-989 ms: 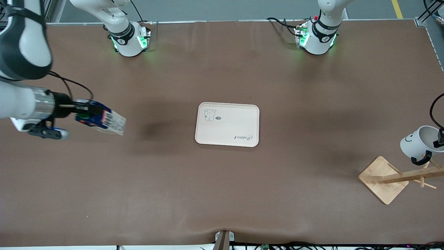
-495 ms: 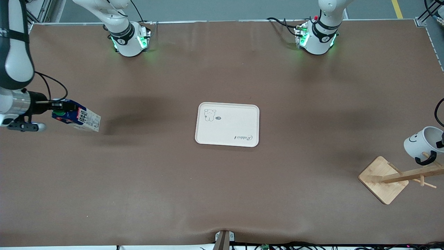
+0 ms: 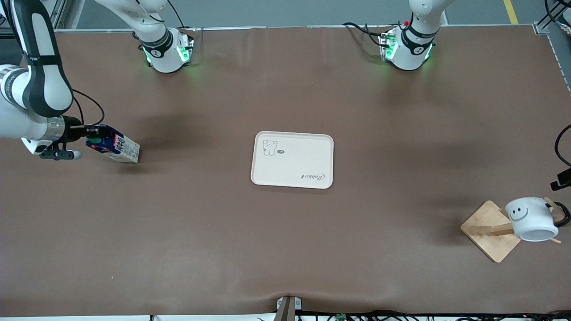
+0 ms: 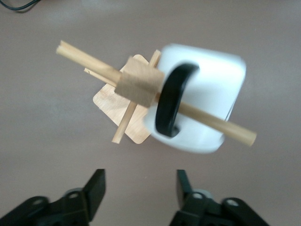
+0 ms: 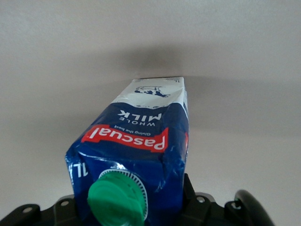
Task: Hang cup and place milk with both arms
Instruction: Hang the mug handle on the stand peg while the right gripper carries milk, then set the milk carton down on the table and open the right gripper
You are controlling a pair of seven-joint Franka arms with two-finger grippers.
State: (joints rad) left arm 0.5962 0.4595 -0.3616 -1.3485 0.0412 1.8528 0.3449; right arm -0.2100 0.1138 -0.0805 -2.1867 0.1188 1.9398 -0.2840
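Observation:
The white cup with the smiley face hangs by its black handle on a peg of the wooden rack. In the left wrist view my left gripper is open and empty above the cup. Only a black bit of it shows at the front view's edge. My right gripper is shut on the top of the dark-blue milk carton, near the right arm's end of the table. The carton is tilted, with its white lower end close to the table. Its green cap sits between the jaws.
A cream tray with a bear picture lies at the table's middle. The rack's square base and slanted pegs stand near the left arm's end, toward the front camera. Cables run along the table edges.
The cup went from my left gripper onto the rack's peg and was let go. The left gripper opened. My right gripper came lower with the milk.

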